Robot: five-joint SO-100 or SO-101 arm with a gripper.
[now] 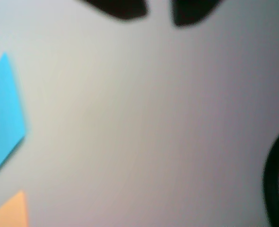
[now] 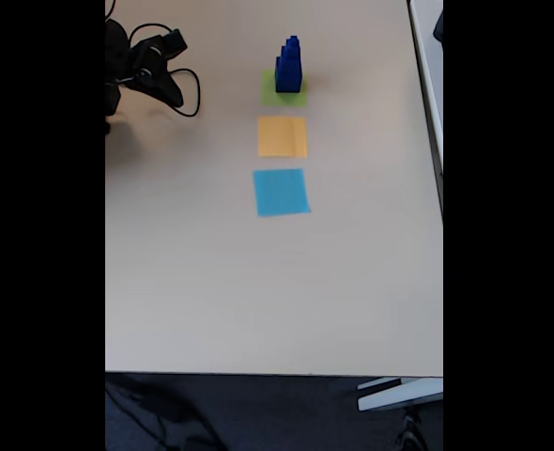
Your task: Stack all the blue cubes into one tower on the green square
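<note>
- Tower [image 2: 288, 66]: the blue cubes piled into a stepped dark column, long axis upright, standing on the green square [image 2: 270, 92] near the far edge of the tabletop [image 2: 258, 282]; seams between the cubes are hard to make out.
- Orange square [image 2: 282, 136] and light-blue square [image 2: 281, 192]: in a row nearer the camera; both cut off at the left edge of the wrist view.
- Gripper [image 2: 171, 89]: at far left, well apart from the tower; in the blurred wrist view its dark fingertips [image 1: 123, 10] stand apart, holding nothing.
- Black cable [image 1: 272, 179]: cropped at right.
</note>
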